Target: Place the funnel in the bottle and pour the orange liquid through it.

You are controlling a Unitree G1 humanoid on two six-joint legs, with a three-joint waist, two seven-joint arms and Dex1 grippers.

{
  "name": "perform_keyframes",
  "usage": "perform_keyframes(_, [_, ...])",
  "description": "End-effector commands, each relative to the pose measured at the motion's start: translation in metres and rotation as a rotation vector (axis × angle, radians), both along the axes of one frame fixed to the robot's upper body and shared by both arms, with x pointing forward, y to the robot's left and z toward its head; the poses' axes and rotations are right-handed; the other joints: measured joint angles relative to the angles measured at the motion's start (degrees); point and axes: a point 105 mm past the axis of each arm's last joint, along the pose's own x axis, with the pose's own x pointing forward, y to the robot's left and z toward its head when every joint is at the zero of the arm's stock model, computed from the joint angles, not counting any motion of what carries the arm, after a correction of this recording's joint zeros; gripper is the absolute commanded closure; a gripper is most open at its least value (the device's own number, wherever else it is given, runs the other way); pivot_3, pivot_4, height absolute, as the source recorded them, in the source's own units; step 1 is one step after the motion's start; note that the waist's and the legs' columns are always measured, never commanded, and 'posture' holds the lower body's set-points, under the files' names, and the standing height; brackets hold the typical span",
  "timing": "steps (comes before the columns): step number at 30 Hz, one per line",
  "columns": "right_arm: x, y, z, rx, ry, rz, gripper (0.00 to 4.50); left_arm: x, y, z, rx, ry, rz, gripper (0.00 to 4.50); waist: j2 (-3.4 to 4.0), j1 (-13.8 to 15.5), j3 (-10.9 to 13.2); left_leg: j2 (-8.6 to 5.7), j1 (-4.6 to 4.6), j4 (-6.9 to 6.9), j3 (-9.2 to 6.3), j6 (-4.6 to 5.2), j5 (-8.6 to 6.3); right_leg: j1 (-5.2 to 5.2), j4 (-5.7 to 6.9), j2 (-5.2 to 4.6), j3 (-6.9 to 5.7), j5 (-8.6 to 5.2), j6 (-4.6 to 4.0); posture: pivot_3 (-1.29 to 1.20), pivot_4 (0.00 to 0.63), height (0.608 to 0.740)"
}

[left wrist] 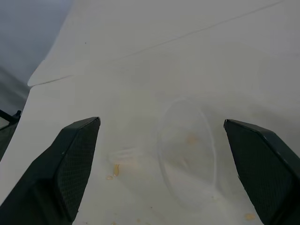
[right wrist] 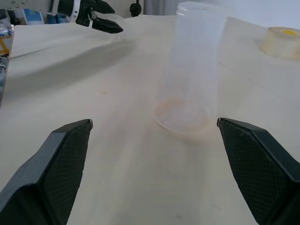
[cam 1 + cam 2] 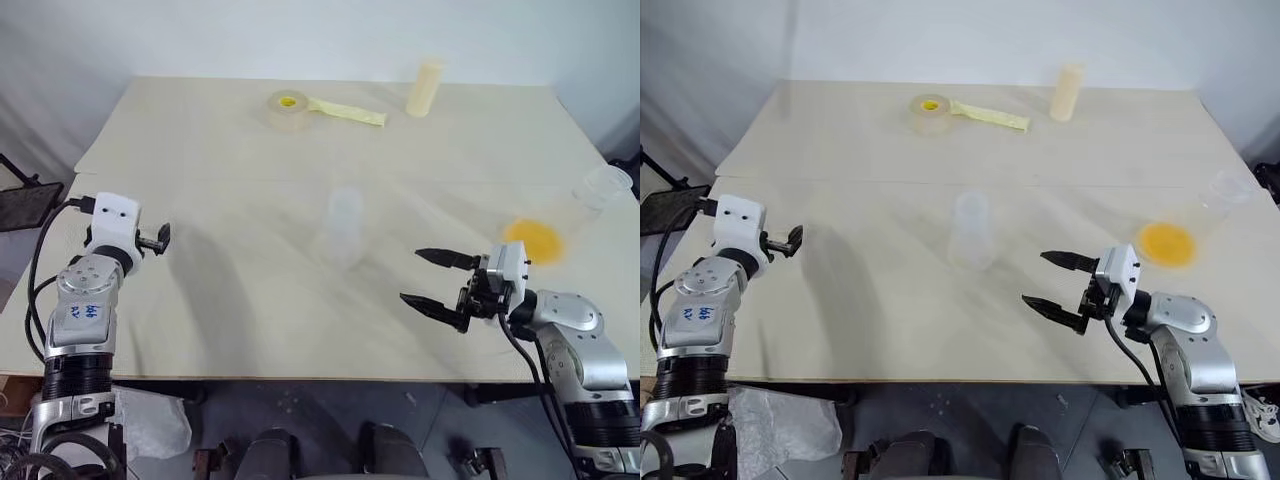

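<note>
In the head views, the clear colourless plastic bottle (image 3: 971, 230) stands upright near the middle of the pale bench (image 3: 890, 150), its long axis vertical. The right gripper (image 3: 1054, 282), jaws spread wide and holding nothing, points level toward it from the bench's near right and is the closer of the two, with bare bench between. The left gripper (image 3: 792, 240) sits at the near left edge, well apart from the bottle. The orange liquid (image 3: 1166, 243) is a bright pool inside a bigger clear conical flask (image 3: 1200, 220) standing upright near the right edge, behind the right gripper. Far back lie a tape roll with a yellow core (image 3: 929, 110) and an opaque cream cylinder (image 3: 1067, 92), out of the way.

In the left wrist view, the left gripper's fingers (image 1: 70, 168) stand wide apart and empty over a clear plastic funnel (image 1: 187, 159) lying on its side on the bench, directly ahead between them. It looks like the next thing to grasp.

In the right wrist view, the bottle rises ahead, right of centre between the spread fingers (image 2: 61, 164); the left gripper shows beyond.
</note>
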Motion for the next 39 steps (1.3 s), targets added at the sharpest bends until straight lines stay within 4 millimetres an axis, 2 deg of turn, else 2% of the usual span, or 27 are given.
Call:
perform_keyframes(1, [-0.005, -0.004, 0.011, -0.005, -0.044, -0.011, 0.00, 0.000, 0.005, 0.014, 0.048, -0.022, 0.004, 0.01, 0.00, 0.0, 0.0, 0.00, -0.01, 0.00, 0.00, 0.00, 0.00, 0.00, 0.00, 0.00, 0.00, 0.00, 0.00, 0.00, 0.150, 0.740])
perform_keyframes(6, [-0.008, -0.006, 0.008, -0.006, -0.043, -0.020, 0.00, -0.005, 0.009, 0.018, 0.068, -0.022, 0.020, 0.01, 0.00, 0.0, 0.0, 0.00, 0.00, 0.01, 0.00, 0.00, 0.00, 0.01, 0.00, 0.00, 0.00, 0.00, 0.00, 0.00, 0.150, 0.740])
perform_keyframes(8, [-0.009, -0.006, 0.007, -0.007, -0.043, -0.021, 0.00, -0.006, 0.010, 0.018, 0.070, -0.019, 0.023, 0.41, 0.00, 0.0, 0.0, 0.00, 0.00, 0.01, 0.00, 0.00, 0.00, 0.01, 0.00, 0.00, 0.00, 0.00, 0.00, 0.00, 0.150, 0.740])
perform_keyframes(11, [-0.010, -0.006, 0.006, -0.006, -0.044, -0.024, 0.00, -0.007, 0.010, 0.019, 0.067, -0.014, 0.024, 1.20, 0.00, 0.0, 0.0, -0.01, 0.00, 0.02, 0.00, 0.00, 0.00, 0.01, 0.00, 0.00, 0.00, 0.00, 0.00, 0.00, 0.150, 0.740])
perform_keyframes(20, [-0.010, -0.003, 0.005, -0.003, -0.048, -0.026, 0.00, -0.008, 0.009, 0.017, 0.056, 0.011, 0.015, 4.26, 0.00, 0.0, 0.0, 0.00, 0.00, 0.02, 0.00, 0.00, 0.00, 0.01, 0.00, 0.00, 0.01, 0.00, 0.01, 0.00, 0.150, 0.740])
perform_keyframes(21, [-0.010, -0.003, 0.005, -0.003, -0.049, -0.027, 0.00, -0.008, 0.009, 0.017, 0.053, 0.012, 0.012, 4.46, 0.00, 0.0, 0.0, 0.00, 0.00, 0.02, 0.00, 0.00, 0.00, 0.01, 0.00, 0.00, 0.01, 0.00, 0.01, 0.00, 0.150, 0.740])
perform_keyframes(28, [-0.011, -0.001, 0.007, 0.002, -0.053, -0.043, 0.00, -0.008, 0.006, 0.026, 0.020, -0.003, -0.006, 4.46, 0.00, 0.1, 0.0, 0.00, 0.00, 0.02, -0.01, 0.00, 0.00, 0.01, 0.01, -0.01, 0.02, 0.00, 0.01, 0.00, 0.150, 0.740])
perform_keyframes(31, [-0.011, -0.001, 0.008, 0.006, -0.059, -0.055, 0.00, -0.006, -0.003, 0.037, -0.007, -0.037, -0.063, 4.46, 0.00, 0.1, 0.0, 0.00, 0.00, 0.02, -0.01, 0.00, 0.00, 0.01, 0.01, -0.01, 0.02, 0.00, 0.01, 0.00, 0.150, 0.740])
perform_keyframes(37, [-0.009, -0.003, 0.012, 0.006, -0.069, -0.069, 0.00, -0.007, -0.045, 0.075, -0.113, -0.109, -0.275, 4.46, -0.02, 0.2, 0.0, 0.03, -0.04, 0.07, -0.07, 0.00, 0.00, 0.01, 0.02, -0.04, 0.01, 0.01, 0.01, 0.00, 0.150, 0.740])
perform_keyframes(39, [-0.007, -0.006, 0.014, 0.002, -0.080, -0.077, 0.00, -0.009, -0.066, 0.098, -0.161, -0.168, -0.377, 4.46, -0.03, 0.1, 0.0, 0.03, -0.04, 0.06, -0.07, 0.00, 0.00, 0.02, 0.03, -0.04, 0.01, 0.01, 0.01, 0.00, 0.150, 0.740])
